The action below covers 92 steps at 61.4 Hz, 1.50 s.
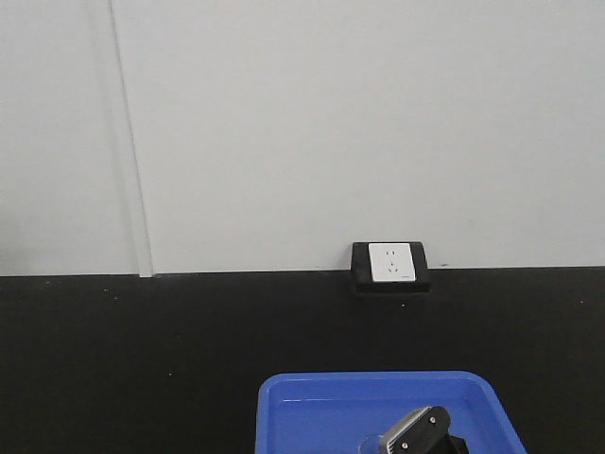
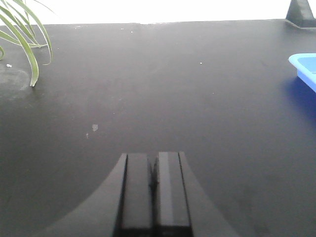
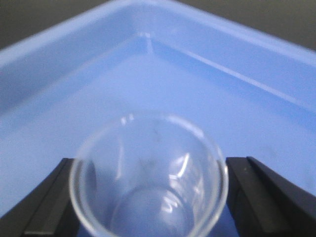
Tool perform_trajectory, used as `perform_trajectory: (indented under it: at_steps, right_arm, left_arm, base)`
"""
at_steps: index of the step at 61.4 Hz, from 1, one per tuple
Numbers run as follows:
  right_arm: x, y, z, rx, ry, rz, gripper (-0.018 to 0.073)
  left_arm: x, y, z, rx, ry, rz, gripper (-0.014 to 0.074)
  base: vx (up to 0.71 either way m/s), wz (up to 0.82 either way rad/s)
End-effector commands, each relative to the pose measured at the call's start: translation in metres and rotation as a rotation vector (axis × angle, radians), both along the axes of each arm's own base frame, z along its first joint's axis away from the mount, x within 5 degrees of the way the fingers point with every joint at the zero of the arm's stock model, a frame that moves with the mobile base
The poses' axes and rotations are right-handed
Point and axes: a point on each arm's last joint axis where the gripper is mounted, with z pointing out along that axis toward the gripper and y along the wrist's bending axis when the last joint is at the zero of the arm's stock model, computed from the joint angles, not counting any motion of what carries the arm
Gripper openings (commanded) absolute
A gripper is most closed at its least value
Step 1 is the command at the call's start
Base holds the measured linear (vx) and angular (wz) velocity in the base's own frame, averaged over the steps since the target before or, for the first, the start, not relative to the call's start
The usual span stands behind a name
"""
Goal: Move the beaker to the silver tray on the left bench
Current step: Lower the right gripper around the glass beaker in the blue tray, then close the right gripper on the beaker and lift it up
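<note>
The small clear glass beaker (image 3: 148, 177) stands inside a bright blue tray (image 3: 197, 64), filling the lower middle of the right wrist view. My right gripper (image 3: 150, 197) has one black finger (image 3: 49, 207) on each side of the beaker, touching its wall, shut on it. In the front view the right gripper's body (image 1: 416, 435) shows, low over the blue tray (image 1: 312, 407), and the beaker's rim shows just left of it. My left gripper (image 2: 154, 163) is shut and empty, low over the black worktop (image 2: 158, 89). The silver tray is out of view.
The black worktop (image 1: 142, 359) runs to a white wall with a socket box (image 1: 390, 263). Green plant leaves (image 2: 24, 39) hang in at the far left of the left wrist view. The blue tray's corner (image 2: 305, 66) shows at its right edge.
</note>
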Motion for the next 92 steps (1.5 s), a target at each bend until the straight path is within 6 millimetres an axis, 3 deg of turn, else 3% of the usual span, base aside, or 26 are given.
perform_trajectory:
  at_steps: [1,11,21,29,45,54,62,69,75,83,92]
  right_arm:
    - [0.008,0.004,0.023,0.07,-0.107,-0.002,0.0568]
    - [0.008,0.004,0.024,0.073,-0.111,-0.001,0.0434]
    - [0.009,0.004,0.027,0.102,-0.101,-0.016,0.0179]
    - [0.008,0.004,0.05,0.178,-0.121,-0.041,-0.0018]
    - [-0.004,-0.003,0.122,0.254,-0.213,-0.088,-0.0015]
    - [-0.012,-0.002,0.169,0.205,-0.244,-0.046,-0.0015]
    - [-0.021,0.012,0.216,0.19,-0.29,-0.01,-0.0014]
    - [-0.033,0.035,0.243,0.265,-0.272,0.012,-0.0014]
    - [-0.043,0.052,0.254,0.232,-0.285,0.044,-0.0014]
    - [-0.054,0.067,0.253,0.207,-0.266,0.068,-0.0014]
    - [-0.057,0.071,0.253,0.211,-0.263,0.088,-0.0014]
  left_arm:
    - [0.002,0.0,0.001,-0.005,-0.066,0.001,0.0001]
    - [0.002,0.0,0.001,-0.005,-0.066,0.001,0.0001]
    - [0.002,0.0,0.001,-0.005,-0.066,0.001,0.0001]
    - [0.002,0.0,0.001,-0.005,-0.066,0.001,0.0001]
    - [0.002,0.0,0.001,-0.005,-0.066,0.001,0.0001]
    - [0.002,0.0,0.001,-0.005,-0.066,0.001,0.0001]
    - [0.002,0.0,0.001,-0.005,-0.066,0.001,0.0001]
    - [0.002,0.0,0.001,-0.005,-0.066,0.001,0.0001]
    - [0.002,0.0,0.001,-0.005,-0.066,0.001,0.0001]
    - [0.002,0.0,0.001,-0.005,-0.066,0.001,0.0001]
    - [0.002,0.0,0.001,-0.005,-0.066,0.001,0.0001]
  base:
    - [0.0,0.0]
    - [0.0,0.0]
    - [0.0,0.0]
    - [0.0,0.0]
    - [0.0,0.0]
    - [0.0,0.0]
    - [0.0,0.0]
    - [0.0,0.0]
    - [0.0,0.0]
    - [0.0,0.0]
    - [0.0,0.0]
